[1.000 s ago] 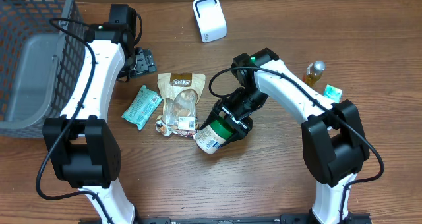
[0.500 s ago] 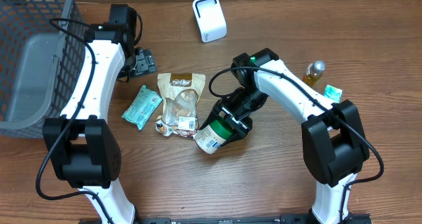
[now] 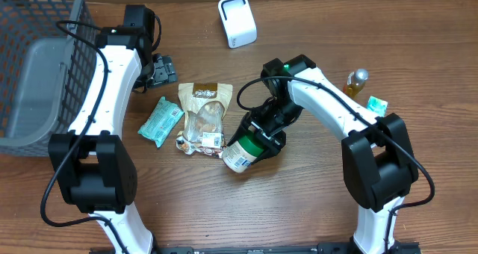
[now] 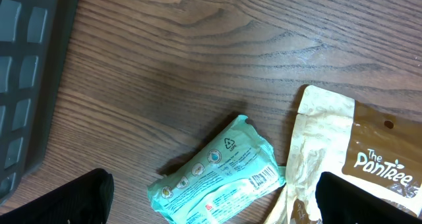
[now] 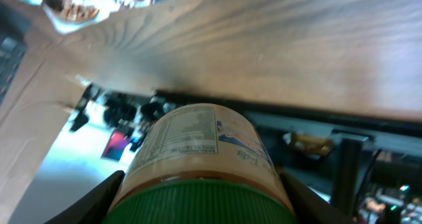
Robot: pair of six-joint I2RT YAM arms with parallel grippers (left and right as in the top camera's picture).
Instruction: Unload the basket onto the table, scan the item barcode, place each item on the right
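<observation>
A jar with a green lid and a white label lies tilted, lid toward the arm, and my right gripper is shut on it at the lid end. In the right wrist view the jar fills the space between both fingers of that gripper, its printed label facing up. The white scanner stands at the back centre. My left gripper hangs open at the left, and in its wrist view this gripper holds nothing above a teal packet.
A tan snack pouch and the teal packet lie left of the jar. A grey wire basket fills the far left. A small yellow bottle and a small teal item sit at the right.
</observation>
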